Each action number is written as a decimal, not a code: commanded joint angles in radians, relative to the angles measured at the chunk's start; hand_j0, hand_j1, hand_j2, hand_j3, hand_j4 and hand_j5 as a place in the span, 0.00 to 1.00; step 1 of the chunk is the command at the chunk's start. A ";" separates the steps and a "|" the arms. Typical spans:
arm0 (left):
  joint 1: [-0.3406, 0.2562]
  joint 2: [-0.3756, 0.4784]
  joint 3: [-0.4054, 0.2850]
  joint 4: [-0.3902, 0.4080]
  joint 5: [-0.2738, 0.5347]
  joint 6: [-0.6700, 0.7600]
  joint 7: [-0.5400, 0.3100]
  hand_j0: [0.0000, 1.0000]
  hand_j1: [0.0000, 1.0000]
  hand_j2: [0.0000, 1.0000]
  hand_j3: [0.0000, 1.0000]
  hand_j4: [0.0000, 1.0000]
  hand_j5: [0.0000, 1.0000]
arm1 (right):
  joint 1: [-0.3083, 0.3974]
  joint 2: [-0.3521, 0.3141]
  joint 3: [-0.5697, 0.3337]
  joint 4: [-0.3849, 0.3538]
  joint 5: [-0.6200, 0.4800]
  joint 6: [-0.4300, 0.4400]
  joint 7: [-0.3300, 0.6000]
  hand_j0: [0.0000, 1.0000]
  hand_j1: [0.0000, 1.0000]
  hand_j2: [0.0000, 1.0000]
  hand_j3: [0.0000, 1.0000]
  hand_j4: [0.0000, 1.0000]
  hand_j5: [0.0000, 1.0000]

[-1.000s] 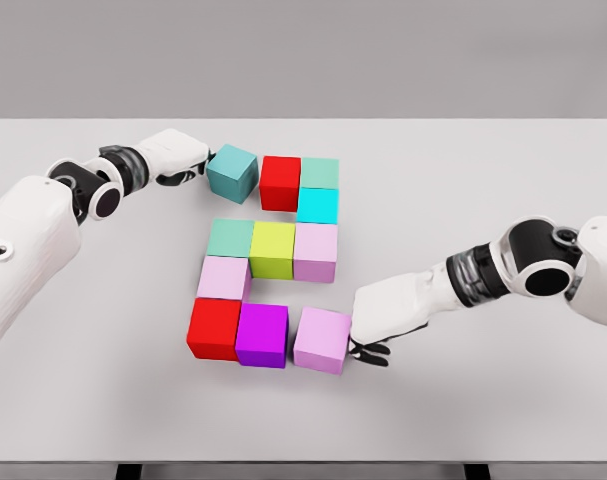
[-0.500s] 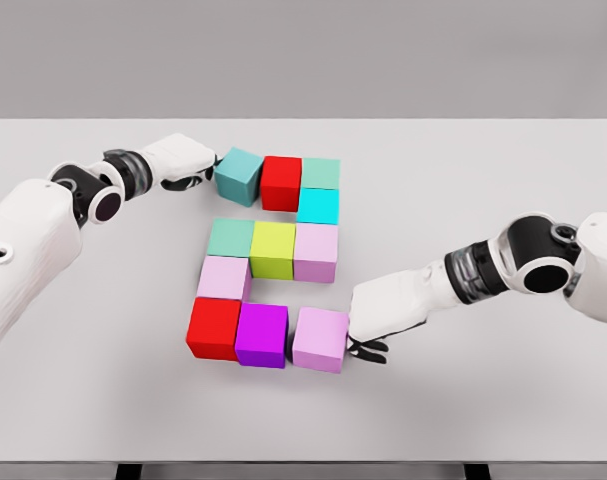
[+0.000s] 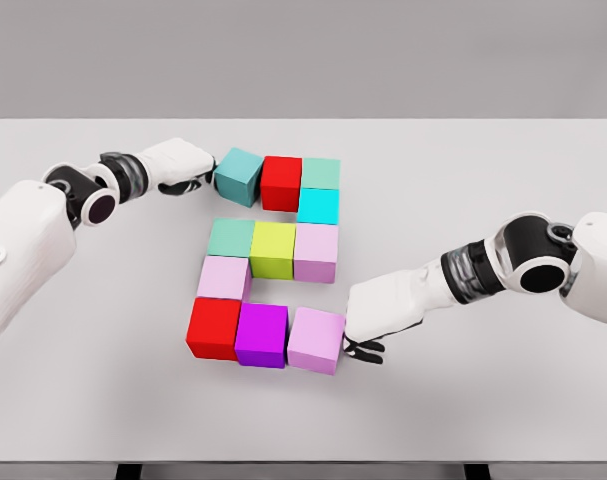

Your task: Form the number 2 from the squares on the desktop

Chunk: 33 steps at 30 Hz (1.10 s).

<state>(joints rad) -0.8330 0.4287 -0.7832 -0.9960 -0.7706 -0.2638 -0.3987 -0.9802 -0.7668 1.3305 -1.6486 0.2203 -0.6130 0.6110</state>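
A: Report the block layout on the table (image 3: 503,160).

B: Top row, left to right: teal block (image 3: 239,175), slightly rotated, touching the upper red block (image 3: 281,182); then a pale green block (image 3: 321,173) with a cyan block (image 3: 318,206) directly in front of it. Middle row: mint block (image 3: 230,238), yellow-green block (image 3: 273,250), right pink block (image 3: 316,251), all flush. A left pink block (image 3: 224,277) sits below the mint one. Bottom row: lower red block (image 3: 215,327), magenta block (image 3: 262,334), then a lilac block (image 3: 317,340), turned a little and close against the magenta one.

A: Left hand status?

B: The left hand (image 3: 181,164) lies flat at the far left of the top row, its dark fingertips (image 3: 205,176) against the teal block's left face. It presses from the side and encloses nothing; how far the fingers are curled cannot be determined.

A: Right hand status?

B: The right hand (image 3: 378,312) rests low on the table, just beside the lilac block's right face and in contact with it. Its fingers (image 3: 366,349) are curled under the palm toward the surface. No grasp around the block is visible; contact is lateral only
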 commanded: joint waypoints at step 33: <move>0.028 0.076 -0.001 -0.116 0.068 -0.032 -0.034 0.52 0.52 0.52 0.52 0.52 0.52 | 0.000 0.003 0.002 0.073 0.002 0.002 0.000 0.14 0.14 0.14 0.14 0.14 0.14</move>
<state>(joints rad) -0.8053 0.5036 -0.7848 -1.1113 -0.7040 -0.2872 -0.4328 -0.9802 -0.7647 1.3336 -1.5745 0.2278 -0.6129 0.6110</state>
